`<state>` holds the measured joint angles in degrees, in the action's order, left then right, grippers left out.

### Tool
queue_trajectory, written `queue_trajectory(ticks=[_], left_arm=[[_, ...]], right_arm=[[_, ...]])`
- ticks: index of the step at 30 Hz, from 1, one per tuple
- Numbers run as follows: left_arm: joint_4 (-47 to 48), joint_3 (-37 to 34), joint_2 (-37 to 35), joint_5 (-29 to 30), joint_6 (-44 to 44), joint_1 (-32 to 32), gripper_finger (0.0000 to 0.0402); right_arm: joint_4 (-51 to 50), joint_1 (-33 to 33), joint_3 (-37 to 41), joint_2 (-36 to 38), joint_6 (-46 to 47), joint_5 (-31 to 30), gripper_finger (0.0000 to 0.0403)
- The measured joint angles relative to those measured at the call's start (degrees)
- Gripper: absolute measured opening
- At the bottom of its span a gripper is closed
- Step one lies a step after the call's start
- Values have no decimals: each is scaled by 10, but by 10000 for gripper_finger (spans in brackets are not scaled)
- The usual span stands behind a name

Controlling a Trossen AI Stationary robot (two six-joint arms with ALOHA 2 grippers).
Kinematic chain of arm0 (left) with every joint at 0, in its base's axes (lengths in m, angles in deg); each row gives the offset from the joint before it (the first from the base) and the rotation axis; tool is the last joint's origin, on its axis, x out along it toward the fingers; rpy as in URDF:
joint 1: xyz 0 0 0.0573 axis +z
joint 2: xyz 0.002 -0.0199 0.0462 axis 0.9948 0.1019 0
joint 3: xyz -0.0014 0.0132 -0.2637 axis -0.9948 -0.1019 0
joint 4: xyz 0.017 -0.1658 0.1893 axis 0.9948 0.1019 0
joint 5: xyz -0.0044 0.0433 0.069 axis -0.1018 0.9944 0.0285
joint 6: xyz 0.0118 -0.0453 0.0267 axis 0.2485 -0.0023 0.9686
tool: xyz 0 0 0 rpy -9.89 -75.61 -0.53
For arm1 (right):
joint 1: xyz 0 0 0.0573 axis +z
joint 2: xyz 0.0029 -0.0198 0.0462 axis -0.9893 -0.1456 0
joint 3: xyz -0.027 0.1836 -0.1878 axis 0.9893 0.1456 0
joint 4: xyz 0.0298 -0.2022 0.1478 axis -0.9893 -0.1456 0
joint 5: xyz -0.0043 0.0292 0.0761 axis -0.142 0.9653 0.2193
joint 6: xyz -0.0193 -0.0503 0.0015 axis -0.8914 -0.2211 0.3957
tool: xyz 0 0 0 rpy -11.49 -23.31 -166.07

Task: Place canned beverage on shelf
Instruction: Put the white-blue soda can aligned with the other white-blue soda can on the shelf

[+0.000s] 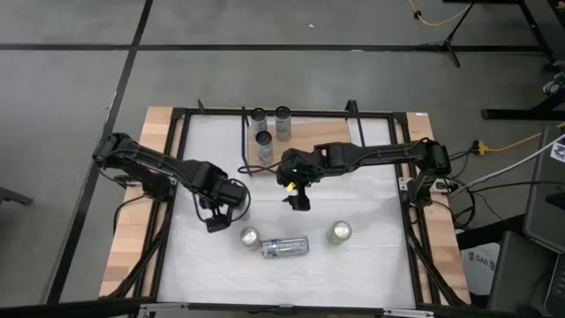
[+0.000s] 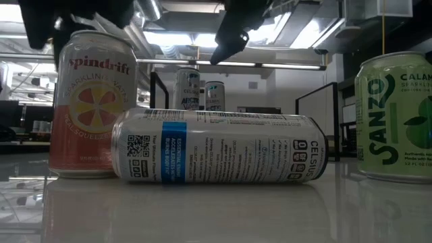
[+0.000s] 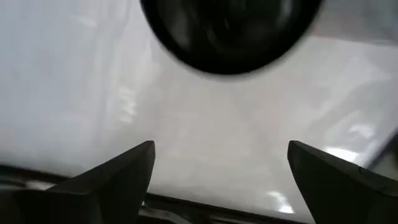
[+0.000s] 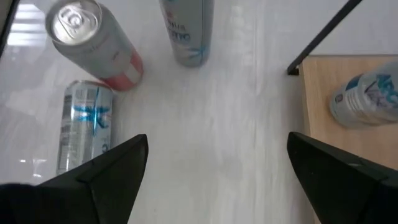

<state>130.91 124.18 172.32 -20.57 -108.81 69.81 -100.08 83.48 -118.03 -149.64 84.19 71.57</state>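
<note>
1. My right gripper point(image 1: 297, 200) hangs over the middle of the white table point(image 1: 371, 256), above the surface, fingers spread wide with nothing between them. Its wrist camera shows both fingertips point(image 4: 106, 171) apart over bare tabletop.
2. My left gripper point(image 1: 216, 218) sits lower left of centre, just beside the pink can point(image 1: 250, 237). Its fingers point(image 3: 118, 171) are also parted and empty, with only white surface between them.
3. Three cans wait at the near side of the table. The pink can stands upright, the silver can point(image 1: 284, 247) lies on its side just right of it, and the green can point(image 1: 339, 233) stands upright further right, a little apart.
4. From table height the silver can point(image 2: 219, 148) lies across the front, the pink can point(image 2: 94, 104) behind its left end, the green can point(image 2: 398, 118) at the right edge.
5. The shelf point(image 1: 269, 163) is at the far side, left of my right arm. One can stands on its board point(image 1: 264, 141); two more point(image 1: 270, 117) stand just behind, and I cannot tell whether they are on the board.
6. In the right wrist view a corner of the shelf point(image 4: 348, 87) shows with one can on it point(image 4: 364, 99).
</note>
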Motion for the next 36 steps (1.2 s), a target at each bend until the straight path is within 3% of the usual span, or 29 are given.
queue_trajectory(ticks=[11, 18, 36], left_arm=[[-26, 0, -66, 39, -246, -6, 357], [-93, 0, -77, 76, -261, -6, 357], [-121, 0, -77, 191, -261, -6, 357]], right_arm=[[5, 0, 0, 0, 0, -10, 374], [9, 0, 0, 0, 0, -10, 374], [15, 0, 0, 0, 0, -10, 374]])
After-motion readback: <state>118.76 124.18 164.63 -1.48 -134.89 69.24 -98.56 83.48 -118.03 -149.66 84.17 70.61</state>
